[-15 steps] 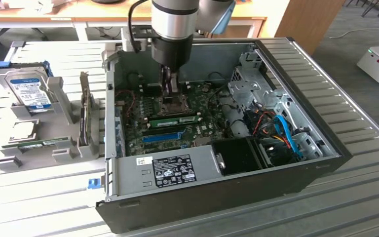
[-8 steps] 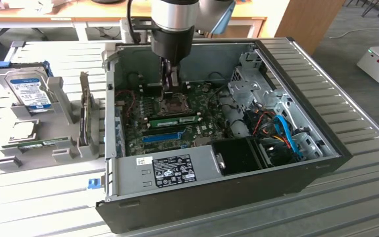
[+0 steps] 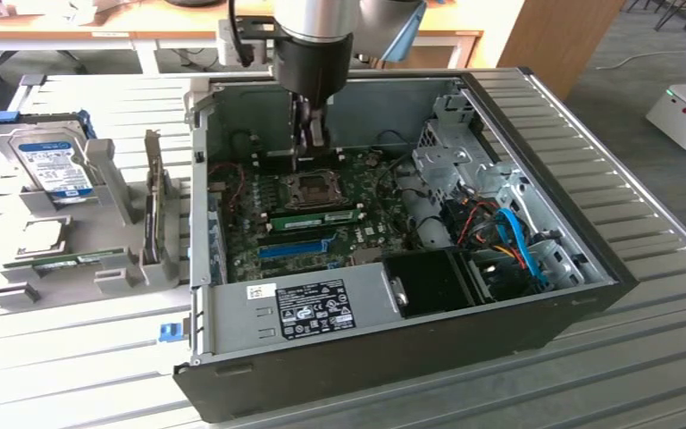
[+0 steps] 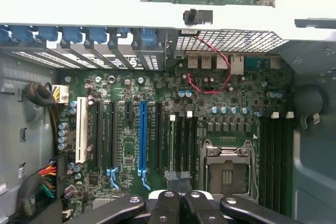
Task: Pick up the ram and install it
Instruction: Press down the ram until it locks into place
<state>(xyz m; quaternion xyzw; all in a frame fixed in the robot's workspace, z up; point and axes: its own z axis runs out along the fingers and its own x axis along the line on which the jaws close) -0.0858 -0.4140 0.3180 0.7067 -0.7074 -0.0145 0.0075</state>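
- Claw (image 3: pixel 313 147) is down inside the case (image 3: pixel 581 268), closed tight; I see nothing pinched between its tips, which hang over the board by the socket (image 3: pixel 315 188)
- Ram (image 3: pixel 319 217) sits in the slot just beside the socket, on the side the claw is on; on the wrist view it runs edge-on as a thin line (image 4: pixel 171 145) out from the claw (image 4: pixel 177 182); I can't tell whether it is fully seated or the end clips have latched
- Risk as I read it: press with closed tips off-centre and one end goes home while the other rides up; the stick tilts, the clip stays loose
- Drift sideways and the tips land on the socket's open frame (image 4: pixel 229 163); bent pins would be the cost
- Neighbours: blue slot (image 3: pixel 289 248) further along the board; red wire (image 4: pixel 210 85) looped near the rear ports, apart from the claw
- Blue cables (image 3: pixel 516 237) bunch at the exterior view's right, well apart
- Outside on the desk (image 3: pixel 69 357): hard drive (image 3: pixel 54 165) upright in a grey rack (image 3: pixel 117 277), with another green stick (image 3: pixel 81 259) lying in it
- Case walls hem the arm in; little room to swing
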